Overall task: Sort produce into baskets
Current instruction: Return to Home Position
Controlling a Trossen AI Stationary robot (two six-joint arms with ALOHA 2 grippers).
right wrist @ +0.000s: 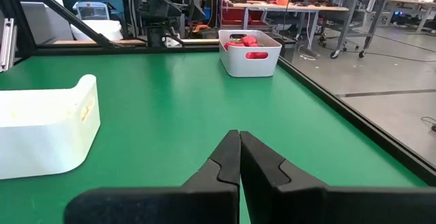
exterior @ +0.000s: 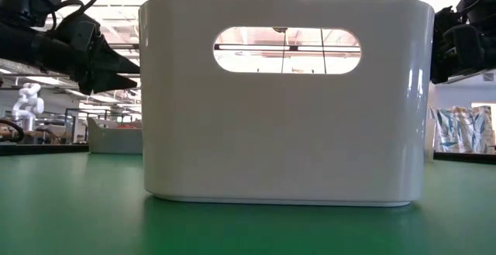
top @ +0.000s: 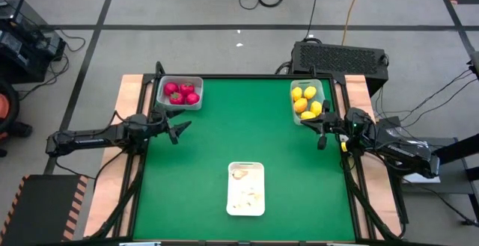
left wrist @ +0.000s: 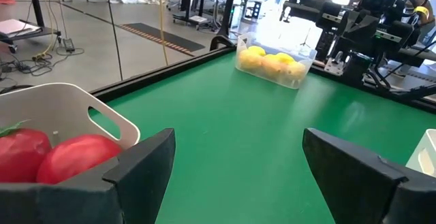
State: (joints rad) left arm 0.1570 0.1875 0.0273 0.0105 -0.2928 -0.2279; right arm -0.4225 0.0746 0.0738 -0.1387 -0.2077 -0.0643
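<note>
Produce [top: 306, 101] lies sorted in three tubs on the green desk [top: 224, 141]; none is loose on the surface.

- White tub [exterior: 287, 131]: largest, near edge, centre. It has a slot handle in its end wall. Small pale pieces [top: 245, 194] lie inside, too small to tell apart.
- Grey tub [right wrist: 248, 66]: far left corner, holds round red pieces [top: 181, 93].
- Clear tub [top: 322, 87]: far right corner, holds yellow lemons [top: 301, 105], heaped together.
- Left end effector [top: 179, 131]: at the left edge, just near of the grey tub, above the desk. Fingers spread wide, nothing between them.
- Right end effector [right wrist: 239, 137]: at the right edge, just near of the clear tub. Fingers pressed together, tips touching, carrying nothing.
</note>
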